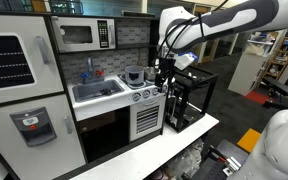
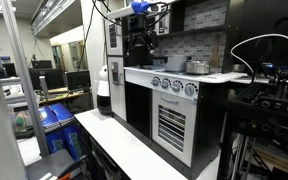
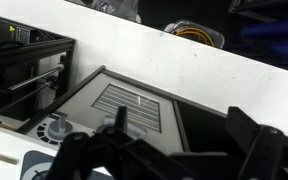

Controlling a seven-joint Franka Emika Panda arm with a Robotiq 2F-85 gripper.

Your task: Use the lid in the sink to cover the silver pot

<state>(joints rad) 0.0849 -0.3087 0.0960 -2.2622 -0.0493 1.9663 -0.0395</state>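
The silver pot stands on the toy stove, right of the light-grey sink with its small faucet. The pot also shows in an exterior view. I cannot make out the lid in the sink; the basin's inside is too small to read. My gripper hangs over the stove's front edge, in front of the pot and apart from it. It is seen in front of the kitchen in an exterior view. In the wrist view its dark fingers are spread open and empty above the oven front.
The oven door and stove knobs lie below the gripper. A black frame rack stands close to the right of the kitchen. A toy microwave sits above the sink. The kitchen stands on a white platform.
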